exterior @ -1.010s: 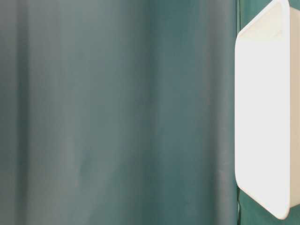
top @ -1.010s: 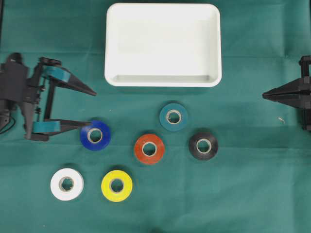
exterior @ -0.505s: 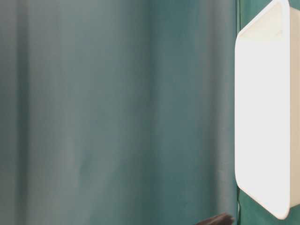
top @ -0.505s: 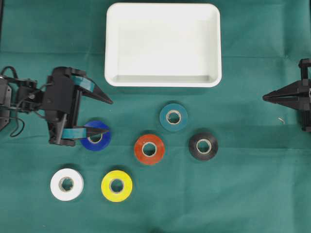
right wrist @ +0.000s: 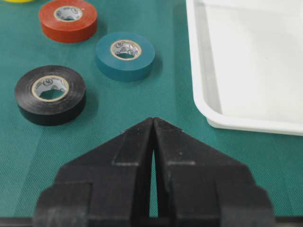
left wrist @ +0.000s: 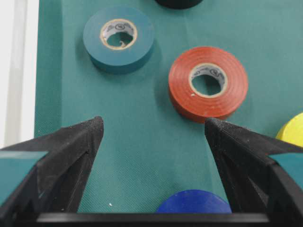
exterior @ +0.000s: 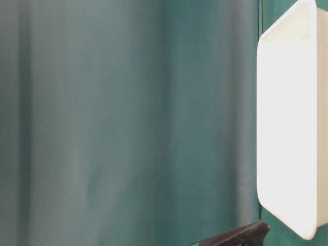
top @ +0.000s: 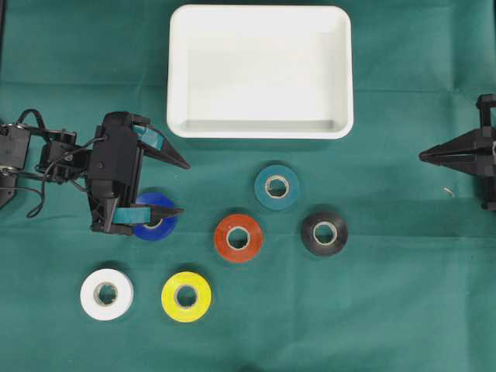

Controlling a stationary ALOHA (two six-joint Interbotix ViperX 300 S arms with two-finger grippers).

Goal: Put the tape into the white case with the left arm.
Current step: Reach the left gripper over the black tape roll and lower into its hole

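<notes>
Several tape rolls lie flat on the green cloth. The blue tape is the nearest to my left gripper, which hangs open with nothing held. Its lower teal-banded finger hovers well above that roll. In the left wrist view the blue tape shows low between the wide-spread jaws of the left gripper, close to the right one. The white case sits empty at the back centre, beyond the upper finger. My right gripper rests shut at the far right.
Teal tape, red tape and black tape lie in the middle. White tape and yellow tape lie front left. In the table-level view one finger pokes in by the case.
The left arm has travelled right from the table's left edge, bringing its lower finger over the blue roll. Its jaws stayed open. The right arm and the rolls have not moved.
</notes>
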